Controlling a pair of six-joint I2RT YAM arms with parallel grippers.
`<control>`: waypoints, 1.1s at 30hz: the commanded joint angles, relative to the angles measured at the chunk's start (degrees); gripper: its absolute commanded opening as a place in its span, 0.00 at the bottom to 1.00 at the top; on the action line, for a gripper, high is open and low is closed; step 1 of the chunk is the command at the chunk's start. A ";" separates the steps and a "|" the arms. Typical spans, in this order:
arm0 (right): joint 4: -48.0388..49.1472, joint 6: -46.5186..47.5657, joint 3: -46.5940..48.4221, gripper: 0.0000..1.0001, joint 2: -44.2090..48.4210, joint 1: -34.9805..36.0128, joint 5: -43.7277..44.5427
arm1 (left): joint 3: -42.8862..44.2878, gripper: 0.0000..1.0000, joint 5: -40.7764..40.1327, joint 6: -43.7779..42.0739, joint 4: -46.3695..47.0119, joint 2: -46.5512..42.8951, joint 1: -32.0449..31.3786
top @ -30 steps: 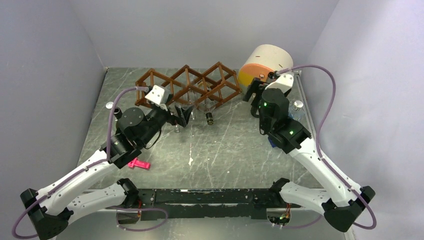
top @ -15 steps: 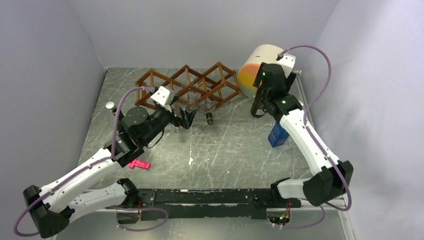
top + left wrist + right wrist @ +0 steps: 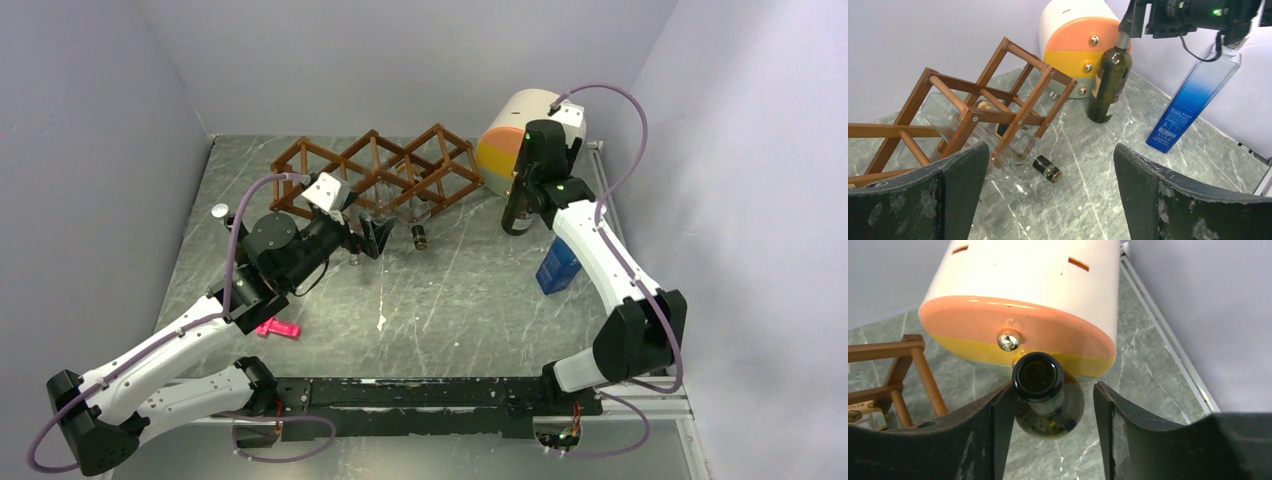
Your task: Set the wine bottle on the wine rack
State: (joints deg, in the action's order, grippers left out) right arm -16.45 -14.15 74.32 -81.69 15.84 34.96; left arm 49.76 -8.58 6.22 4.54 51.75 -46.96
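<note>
Right gripper (image 3: 1053,389) straddles wine bottle (image 3: 1039,375) neck, unclamped: neck against one finger, gap at other.
Left gripper (image 3: 1050,150) wide open. One wine rack (image 3: 979,114), one clear bottle (image 3: 1045,168), one blue bottle (image 3: 1193,100).

Bright, even light — soft shadows, faint glare, mostly sharp

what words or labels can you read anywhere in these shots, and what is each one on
"BLUE DASH": printed down the side of the tall blue bottle; the finer lines beneath it are too small to read.
wine bottle: its label is too dark and blurred to read.
clear bottle lying in the wine rack: its label is too small to read.
</note>
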 commanded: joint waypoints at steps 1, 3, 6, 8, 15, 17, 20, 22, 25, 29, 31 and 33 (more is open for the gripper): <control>1.48 3.34 1.90 0.57 -3.10 -0.79 -1.38 | 0.46 0.98 1.38 -0.15 1.83 -0.13 0.37; 1.92 4.29 1.92 0.53 -3.44 -0.80 -2.00 | 0.26 0.98 1.25 -0.15 2.02 -0.20 0.38; 2.08 5.99 2.22 0.46 -3.98 -0.79 -2.74 | 0.36 0.98 1.20 -0.17 1.84 -0.03 0.38; 2.27 7.15 2.02 0.40 -3.72 -0.78 -2.41 | 0.47 0.98 1.20 -0.24 1.74 0.16 0.37; 1.93 10.38 1.54 0.11 -1.71 -0.51 -1.78 | 0.46 0.98 1.20 -0.33 1.79 0.37 0.36; 1.16 10.76 1.69 0.03 -0.99 0.21 -1.68 | 0.45 0.98 1.12 -0.39 1.79 0.48 0.38; -0.42 10.87 1.66 0.00 0.74 2.25 -2.38 | 0.49 0.98 1.11 -0.37 1.80 0.67 0.38; -1.95 10.22 1.38 0.00 2.37 3.13 -4.88 | 0.45 0.98 1.24 -0.47 1.79 0.82 0.37; -3.42 8.65 -0.10 0.00 6.00 3.54 -11.35 | 0.41 0.98 1.45 -0.31 2.06 1.20 0.37; -4.69 6.32 -2.52 0.00 11.54 3.61 -20.43 | 0.18 0.98 3.27 0.03 2.66 2.22 0.38; -5.51 5.43 -3.52 0.00 13.74 3.62 -24.60 | -0.32 0.98 4.81 0.10 3.51 2.88 0.38; -6.07 4.59 -4.78 0.00 15.77 3.67 -28.03 | -0.47 0.98 8.36 -0.60 3.78 3.85 0.38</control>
State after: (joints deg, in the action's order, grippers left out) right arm -24.58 -7.35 70.59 -70.54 19.42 16.01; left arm 49.76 -6.59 6.24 5.06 54.30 -46.96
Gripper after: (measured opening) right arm 0.356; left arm 0.985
